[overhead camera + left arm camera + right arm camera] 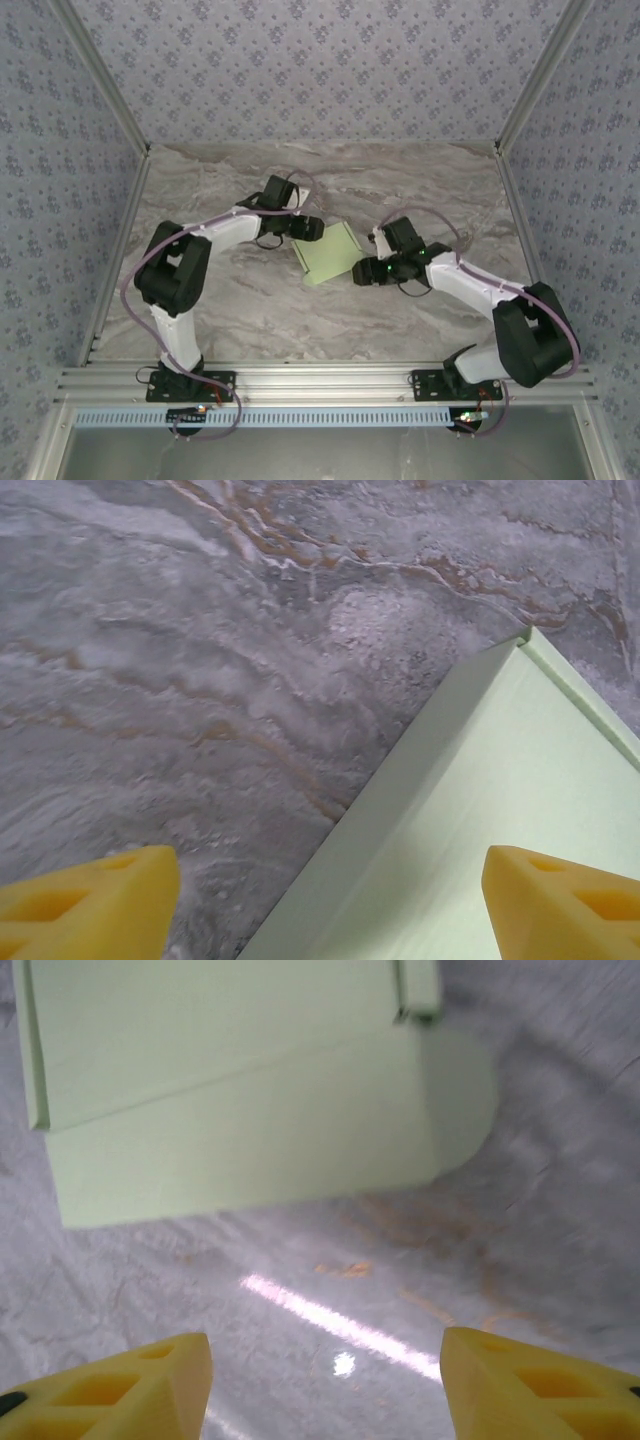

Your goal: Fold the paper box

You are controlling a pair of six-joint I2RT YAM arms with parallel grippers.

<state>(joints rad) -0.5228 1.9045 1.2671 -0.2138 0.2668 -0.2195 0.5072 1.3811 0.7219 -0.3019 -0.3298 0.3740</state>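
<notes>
Paper box (328, 252) lay mid-desk (430, 190), between the two hands. Left hand (310, 228) sat at its far-left edge, spread wide, gripping nothing. One finger hung over the card beside a raised side wall. Right hand (360, 272) sat just off the near-right corner, also wide and empty. In the right wrist view, panels were doubled over with a lip along one side, and one rounded tab (465, 1100) lay flat on the desk. Judged partly folded: tab tucking and closing left to do

One paper box (328, 253). Two arms, one pincer on each: left pincer (312, 229), right pincer (362, 273) — two in all, two yellow fingers (150, 1380) apiece. One worktop (230, 300).
</notes>
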